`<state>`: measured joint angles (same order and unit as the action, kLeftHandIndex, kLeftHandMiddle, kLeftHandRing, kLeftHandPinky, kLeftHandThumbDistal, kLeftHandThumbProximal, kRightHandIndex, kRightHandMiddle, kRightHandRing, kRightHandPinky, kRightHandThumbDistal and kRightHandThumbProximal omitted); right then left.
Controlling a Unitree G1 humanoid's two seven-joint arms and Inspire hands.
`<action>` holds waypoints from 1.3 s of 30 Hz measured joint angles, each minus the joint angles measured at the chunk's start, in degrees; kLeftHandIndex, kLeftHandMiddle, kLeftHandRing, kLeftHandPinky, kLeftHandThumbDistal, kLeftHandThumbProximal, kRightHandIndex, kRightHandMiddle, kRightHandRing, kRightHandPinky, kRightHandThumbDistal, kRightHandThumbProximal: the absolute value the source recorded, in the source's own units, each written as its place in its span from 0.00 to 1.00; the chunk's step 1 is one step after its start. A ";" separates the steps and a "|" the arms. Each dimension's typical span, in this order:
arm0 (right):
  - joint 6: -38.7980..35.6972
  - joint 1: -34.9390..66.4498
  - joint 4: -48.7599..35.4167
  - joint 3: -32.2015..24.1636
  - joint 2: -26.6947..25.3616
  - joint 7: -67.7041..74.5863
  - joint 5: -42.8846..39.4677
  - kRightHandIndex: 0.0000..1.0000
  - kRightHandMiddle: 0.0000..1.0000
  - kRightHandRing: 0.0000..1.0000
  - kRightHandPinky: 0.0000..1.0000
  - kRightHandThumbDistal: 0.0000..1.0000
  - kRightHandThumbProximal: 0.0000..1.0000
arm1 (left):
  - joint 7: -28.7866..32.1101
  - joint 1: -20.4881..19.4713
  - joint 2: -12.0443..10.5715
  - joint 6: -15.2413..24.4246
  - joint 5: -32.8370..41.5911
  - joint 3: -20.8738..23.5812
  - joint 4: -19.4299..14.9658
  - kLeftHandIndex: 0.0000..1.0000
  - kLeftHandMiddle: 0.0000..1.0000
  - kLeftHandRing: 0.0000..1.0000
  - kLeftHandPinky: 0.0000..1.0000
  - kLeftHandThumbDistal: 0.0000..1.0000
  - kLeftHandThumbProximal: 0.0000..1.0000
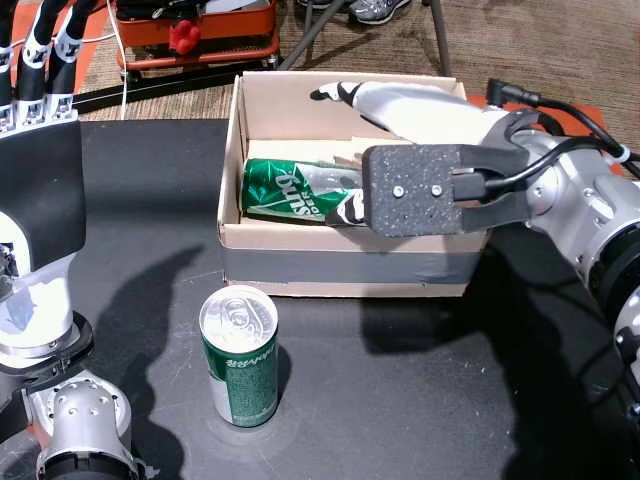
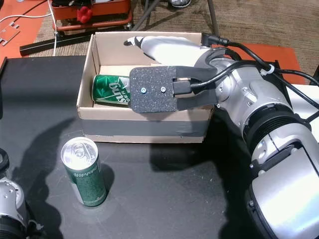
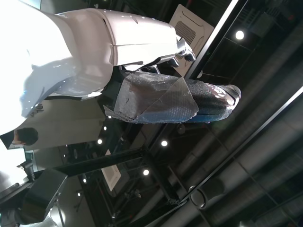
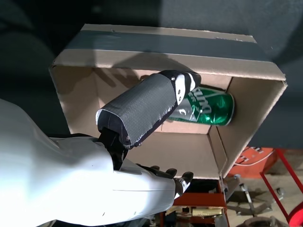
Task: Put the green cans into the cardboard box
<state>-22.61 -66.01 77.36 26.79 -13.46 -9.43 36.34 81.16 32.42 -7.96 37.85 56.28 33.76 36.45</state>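
- Right hand (image 1: 400,110) reaching into the cardboard box (image 1: 340,268), fingers (image 4: 182,85) spread, gripping nothing.
- One green can (image 1: 290,190) lying inside the box.
- Second can (image 1: 240,355) upright on the table (image 1: 400,400).
- Left hand (image 1: 40,70): finger state cannot be told.

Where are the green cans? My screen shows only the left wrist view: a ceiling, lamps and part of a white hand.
Observer: One green can lies on its side inside the cardboard box.
Operator: And the other one?
Observer: The second can stands upright on the black table, in front of the box and outside it.
Operator: Is a hand holding either can?
Observer: No. The right hand reaches over the box above the lying can, but its fingers are stretched out, away from the can.
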 measured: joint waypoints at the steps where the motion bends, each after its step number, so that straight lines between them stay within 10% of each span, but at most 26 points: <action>1: -0.36 0.13 -0.04 -0.63 -0.07 0.34 -0.53 0.88 0.96 1.00 0.99 0.88 0.13 | -0.07 -0.06 -0.03 0.00 -0.01 -0.07 -0.12 0.90 0.88 0.97 1.00 0.60 0.90; 12: -14.24 9.18 -2.68 -5.93 -0.79 20.26 -3.53 0.52 0.58 0.67 0.65 0.42 0.00 | -0.87 -0.56 -0.07 -0.13 -0.40 -0.42 -0.72 0.90 0.87 0.96 1.00 0.59 0.90; 39: -39.77 33.96 -12.60 -18.74 -5.03 28.59 -14.85 0.38 0.40 0.44 0.48 0.46 0.00 | -0.76 -1.69 0.52 -1.56 -0.61 -0.89 -0.58 0.95 0.90 0.99 1.00 0.64 0.90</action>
<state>-62.38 -32.05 64.77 8.04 -18.49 19.16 21.49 80.40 30.73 -7.44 36.29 55.67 32.88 35.86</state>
